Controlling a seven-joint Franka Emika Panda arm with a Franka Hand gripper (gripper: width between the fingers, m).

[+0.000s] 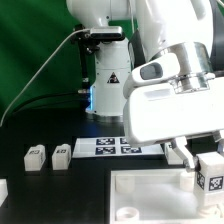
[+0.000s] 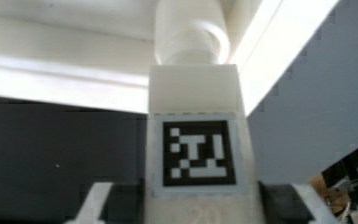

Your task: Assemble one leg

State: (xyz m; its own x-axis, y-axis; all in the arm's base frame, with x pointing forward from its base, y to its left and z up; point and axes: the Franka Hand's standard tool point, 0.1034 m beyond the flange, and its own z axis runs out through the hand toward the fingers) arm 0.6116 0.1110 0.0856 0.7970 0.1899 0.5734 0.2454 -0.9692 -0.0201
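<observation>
A black table (image 1: 60,195) fills the lower part of the exterior view, with a green curtain (image 1: 35,40) closing off the room behind it on the exterior view's left.

Nearest the camera lies a large white tray-like piece (image 1: 150,198), flat on the table. A scrap of another white part (image 1: 3,188) shows at the exterior view's left edge.

Just above the tray's near right corner the gripper (image 1: 204,157) points down, its jaws pinching the leg (image 1: 211,176) from both sides. The leg is upright, with its square marker facing the camera. Whether its lower end touches the tray cannot be told.

The wrist view shows the same grip from close by. The leg (image 2: 199,100) stands between the two fingers (image 2: 101,205), its marker in plain sight.

The arm's bulky white housing (image 1: 165,100) hides much of the scene behind it on the exterior view's right.

Farther back, two spare legs (image 1: 36,155) (image 1: 62,155) lie side by side on the table, well apart from the gripper. Beside them the marker board (image 1: 115,147) lies flat.

Beyond that rises the robot base (image 1: 108,80), and a grey cable (image 1: 45,65) arcs towards it across the curtain.
</observation>
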